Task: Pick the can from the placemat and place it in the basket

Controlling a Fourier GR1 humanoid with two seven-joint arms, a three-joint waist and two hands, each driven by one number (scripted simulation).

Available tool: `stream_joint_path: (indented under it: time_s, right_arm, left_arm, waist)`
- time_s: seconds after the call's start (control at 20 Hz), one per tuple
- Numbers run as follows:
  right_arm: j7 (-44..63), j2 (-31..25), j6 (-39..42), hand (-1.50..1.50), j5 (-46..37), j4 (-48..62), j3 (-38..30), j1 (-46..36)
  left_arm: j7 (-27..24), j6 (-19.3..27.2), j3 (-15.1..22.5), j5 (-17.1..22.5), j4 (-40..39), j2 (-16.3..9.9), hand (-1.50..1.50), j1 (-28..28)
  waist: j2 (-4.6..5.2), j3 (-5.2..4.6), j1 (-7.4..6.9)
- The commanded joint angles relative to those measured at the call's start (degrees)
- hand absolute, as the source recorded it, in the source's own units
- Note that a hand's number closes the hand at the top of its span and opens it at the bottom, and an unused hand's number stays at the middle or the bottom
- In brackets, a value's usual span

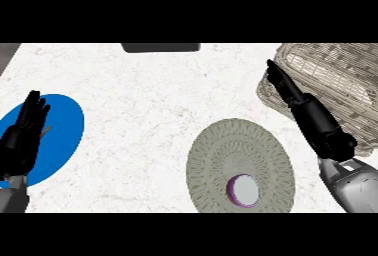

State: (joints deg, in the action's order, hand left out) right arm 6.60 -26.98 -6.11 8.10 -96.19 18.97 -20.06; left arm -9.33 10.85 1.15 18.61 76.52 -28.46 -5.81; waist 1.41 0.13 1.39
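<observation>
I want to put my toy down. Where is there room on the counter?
The widest bare patch lies between the blue plate and the round placemat, running up to the dark object. It is crowded at the right, where the right hand crosses the basket.

White marble counter [148, 100] — evenly lit

light: bright, even | shadows: faint | glare: none | edges: plates stretched oval

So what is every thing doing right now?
can: standing on the placemat, not picked up
placemat: flat on the counter
basket: holds no can
right hand: open, by the basket
left hand: open, resting over the blue plate
</observation>
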Motion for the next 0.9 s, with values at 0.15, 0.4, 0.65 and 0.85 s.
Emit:
stream_joint_path:
  time_s: [0.15, 0.4, 0.65, 0.85]
  right_arm:
    - [-8.5, 9.5, 15.9, 1.5, 17.5, 2.5, 1.1, -7.2]
    - [-21.3, 5.8, 33.8, -1.5, 9.9, -6.4, 12.8, -13.4]
    - [-35.0, 8.8, 28.3, -1.5, -5.5, -11.1, 21.0, -0.1]
    - [-22.5, 8.2, 26.9, -1.5, -8.4, -19.2, 21.5, 2.4]
  left_arm:
    - [5.9, -2.0, 3.5, -0.9, -0.9, 0.2, 0.0, -5.0]
    - [8.7, -4.0, 6.6, -0.2, -2.3, 2.5, 0.0, -5.0]
    - [15.2, -3.8, 4.2, 1.2, -3.4, 1.1, 0.0, -7.5]
    - [18.3, -3.1, 4.0, -0.6, -1.0, 2.0, 0.0, -7.5]
  waist:
    - [0.17, 0.33, -4.28]
    - [-0.53, 0.23, -4.64]
    - [-1.46, -0.05, -0.99]
    - [-1.54, -0.14, -1.09]
